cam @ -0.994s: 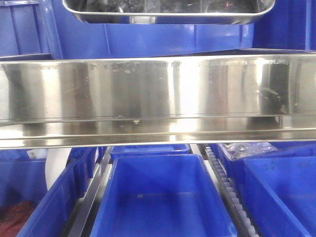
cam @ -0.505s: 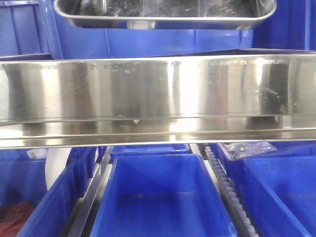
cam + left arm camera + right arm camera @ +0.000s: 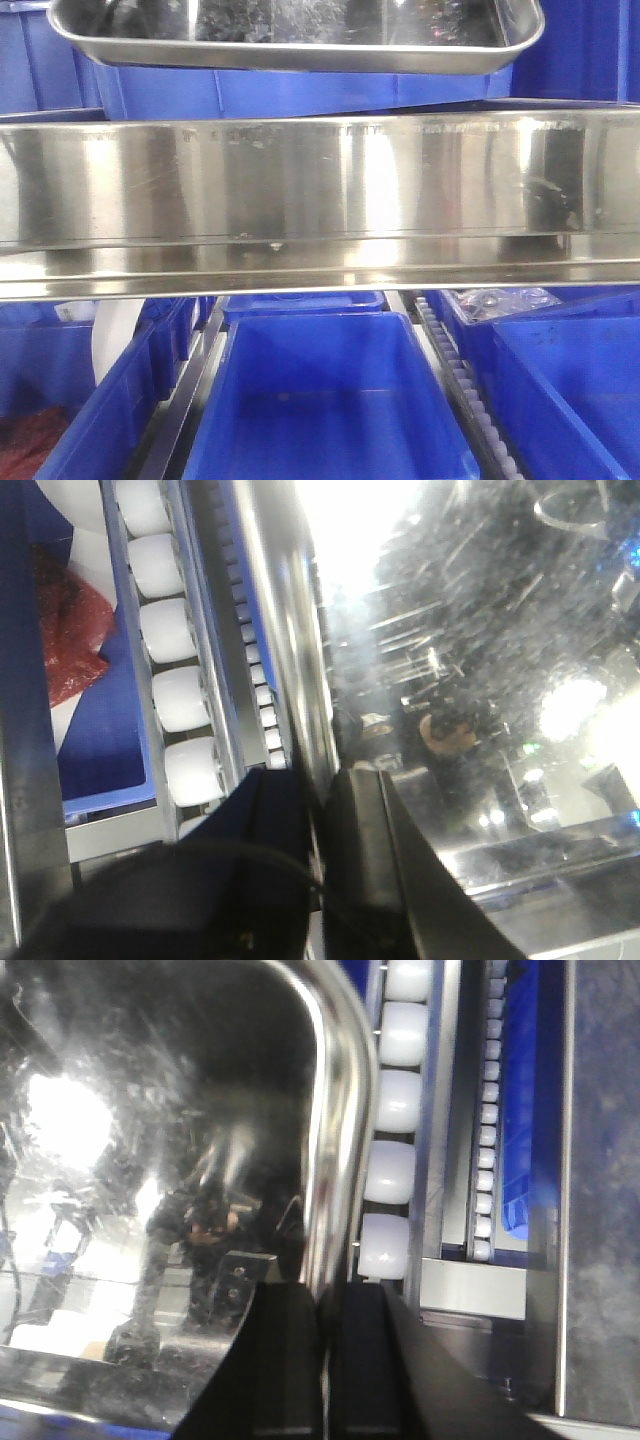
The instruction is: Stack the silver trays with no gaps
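Observation:
A silver tray (image 3: 300, 55) hangs at the top of the front view, above the shelf rail, seen from below its near side. Only one tray shows. In the left wrist view the tray (image 3: 480, 680) fills the right half, and my left gripper (image 3: 318, 780) is shut on its left rim. In the right wrist view the tray (image 3: 150, 1110) fills the left half, and my right gripper (image 3: 330, 1295) is shut on its rolled right rim. Neither gripper shows in the front view.
A long steel shelf rail (image 3: 320, 200) spans the front view. Deep blue bins (image 3: 330, 400) stand below it and behind the tray. White conveyor rollers (image 3: 185, 695) (image 3: 395, 1100) run beside the tray. A red bag (image 3: 70, 630) lies in a left bin.
The tray has come lower and larger in the front view, and its left end now reaches further left. Both grippers stay shut on its rims.

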Tool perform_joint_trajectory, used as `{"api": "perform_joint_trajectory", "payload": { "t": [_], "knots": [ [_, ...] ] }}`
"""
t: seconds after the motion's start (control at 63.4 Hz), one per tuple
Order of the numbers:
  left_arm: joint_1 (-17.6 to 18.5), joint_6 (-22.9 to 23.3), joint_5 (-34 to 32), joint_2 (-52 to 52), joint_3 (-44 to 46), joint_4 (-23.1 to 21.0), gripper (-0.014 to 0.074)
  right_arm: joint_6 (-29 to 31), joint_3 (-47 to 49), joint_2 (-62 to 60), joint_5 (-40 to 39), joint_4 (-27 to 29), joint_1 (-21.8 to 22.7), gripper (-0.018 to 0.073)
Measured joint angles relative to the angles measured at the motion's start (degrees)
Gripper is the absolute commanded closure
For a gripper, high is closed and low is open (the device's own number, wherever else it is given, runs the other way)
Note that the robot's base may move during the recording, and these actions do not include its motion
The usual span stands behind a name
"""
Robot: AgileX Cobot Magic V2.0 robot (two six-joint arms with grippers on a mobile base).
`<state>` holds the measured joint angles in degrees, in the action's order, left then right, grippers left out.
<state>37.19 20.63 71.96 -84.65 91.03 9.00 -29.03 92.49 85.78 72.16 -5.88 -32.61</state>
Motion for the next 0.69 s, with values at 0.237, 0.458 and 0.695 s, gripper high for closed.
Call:
{"api": "perform_joint_trajectory", "payload": {
  "t": [0.237, 0.458, 0.695],
  "knots": [
    [0.0, 0.34, -0.71, 0.45, -0.22, -0.5, 0.0638, 0.5, 0.0, -3.27, 0.0, 0.09, -0.48, 0.0501],
    [0.11, 0.43, -0.81, 0.45, -0.22, -0.74, 0.0638, 0.6, -0.09, -3.68, 0.0, 0.09, -0.48, 0.0501],
    [0.11, 0.43, -0.81, 0.45, -0.22, -0.74, 0.0638, 0.6, -0.09, -3.68, 0.0, 0.09, -0.48, 0.0501]
  ]
}}
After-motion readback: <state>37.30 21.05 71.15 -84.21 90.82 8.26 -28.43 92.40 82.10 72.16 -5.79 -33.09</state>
